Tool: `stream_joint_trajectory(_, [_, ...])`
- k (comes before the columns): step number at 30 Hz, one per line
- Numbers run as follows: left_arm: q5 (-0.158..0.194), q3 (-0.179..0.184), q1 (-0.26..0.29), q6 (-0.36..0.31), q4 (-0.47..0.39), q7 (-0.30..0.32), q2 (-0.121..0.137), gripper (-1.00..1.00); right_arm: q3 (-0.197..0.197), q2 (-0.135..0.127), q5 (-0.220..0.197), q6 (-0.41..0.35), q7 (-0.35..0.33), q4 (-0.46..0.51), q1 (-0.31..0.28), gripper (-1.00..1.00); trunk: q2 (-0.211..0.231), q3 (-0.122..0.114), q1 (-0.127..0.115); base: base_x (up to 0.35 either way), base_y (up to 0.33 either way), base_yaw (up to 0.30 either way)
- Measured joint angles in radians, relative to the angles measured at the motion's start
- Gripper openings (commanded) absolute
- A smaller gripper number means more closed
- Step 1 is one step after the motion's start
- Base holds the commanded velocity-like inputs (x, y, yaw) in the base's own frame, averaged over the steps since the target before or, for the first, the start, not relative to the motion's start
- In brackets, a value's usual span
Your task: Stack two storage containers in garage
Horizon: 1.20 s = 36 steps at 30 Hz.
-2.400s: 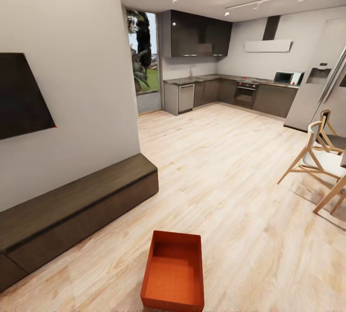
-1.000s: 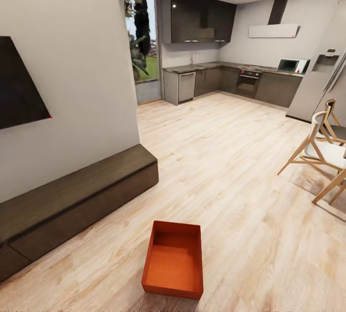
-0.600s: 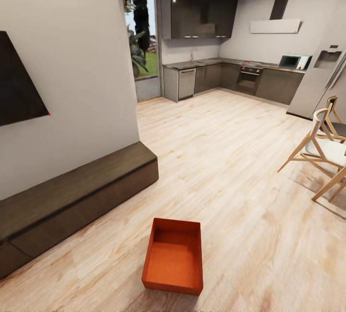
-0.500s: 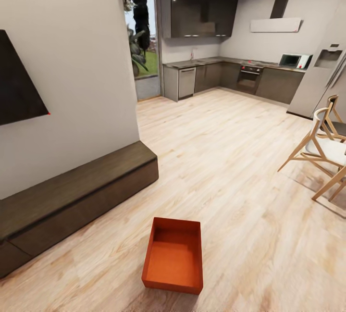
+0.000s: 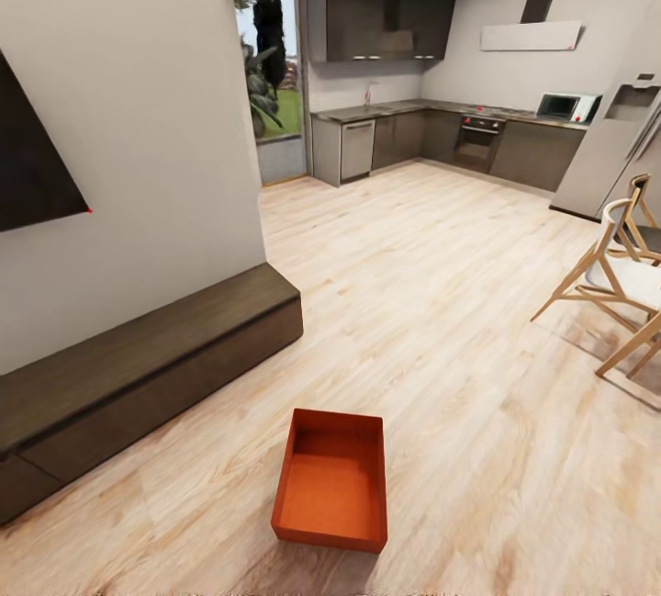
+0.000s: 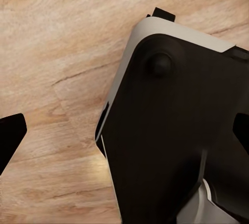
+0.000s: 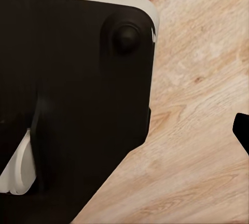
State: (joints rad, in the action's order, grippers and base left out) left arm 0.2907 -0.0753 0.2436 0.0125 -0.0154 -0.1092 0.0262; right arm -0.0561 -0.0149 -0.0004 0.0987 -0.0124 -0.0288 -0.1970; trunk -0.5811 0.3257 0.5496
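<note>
We see one orange-red, lidless rectangular storage container (image 5: 331, 489) on the light wood-plank floor (image 5: 441, 320) just ahead, likely light and rigid, best gripped by opposite walls; both our grippers are open and empty.

The light wood-plank floor (image 5: 431, 302) lies open from the foreground straight through to the dark-cabinet kitchen (image 5: 431, 132) at the far end. A low dark-brown wooden bench (image 5: 147, 366) runs along the pale wall (image 5: 138, 118) on the left and narrows the way on that side. On the right, pale wooden chairs with splayed legs (image 5: 615, 288) jut into the passage. An orange-red rectangular lidless bin (image 5: 332, 478) sits alone on the planks in the near middle, bare floor all round it, its open top unobstructed from above.
</note>
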Motion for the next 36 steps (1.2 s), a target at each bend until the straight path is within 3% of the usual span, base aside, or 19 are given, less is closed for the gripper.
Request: stream_joint_trajectory(36, [0.0, 0.0, 0.0, 0.0, 0.0, 0.0, 0.0, 1.0, 0.0, 0.0, 0.001, 0.001, 0.0, 0.0, 0.0, 1.0, 0.0, 0.058, 0.0, 0.0, 0.0, 0.0])
